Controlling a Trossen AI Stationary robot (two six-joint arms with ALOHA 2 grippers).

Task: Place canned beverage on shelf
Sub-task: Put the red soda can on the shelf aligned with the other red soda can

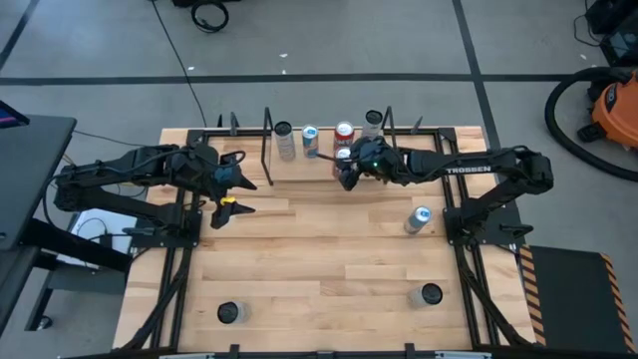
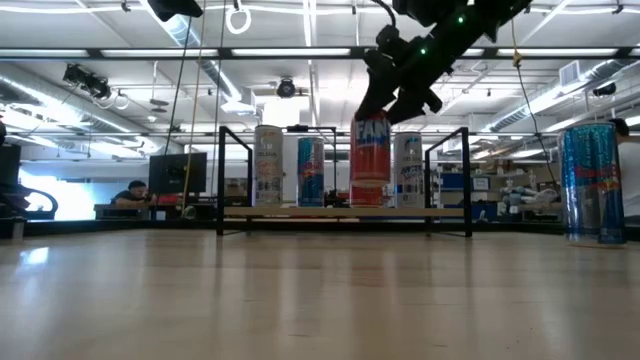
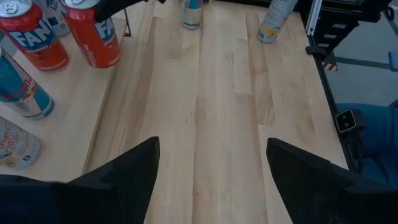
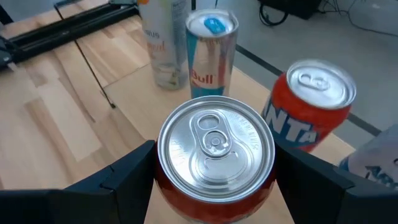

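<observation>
The shelf (image 1: 299,172) is a low light-wood board (image 2: 300,212) between black rod uprights at the table's far side. A white can (image 2: 268,165), a blue can (image 2: 311,170), a red can (image 1: 345,131) and one more can (image 2: 408,170) stand on it. My right gripper (image 1: 346,172) is over the shelf's right half, shut on another red can with a silver top (image 4: 214,155), which also shows in the low view (image 2: 370,160). My left gripper (image 1: 242,194) is open and empty near the shelf's left end, seen in its wrist view (image 3: 211,180). My right gripper pinches the red can's upper wall (image 4: 165,186) between its two fingers, one on each side just below the rim. The fingers come from above, slanting in from the table's right. The can is upright, its base still a little above the shelf board (image 2: 370,206).
A blue-topped can (image 1: 419,219) stands on the table to the right, large in the low view (image 2: 592,180). Two dark-topped cans (image 1: 431,295) (image 1: 231,313) stand near the front edge. Bare wood lies in the table's middle.
</observation>
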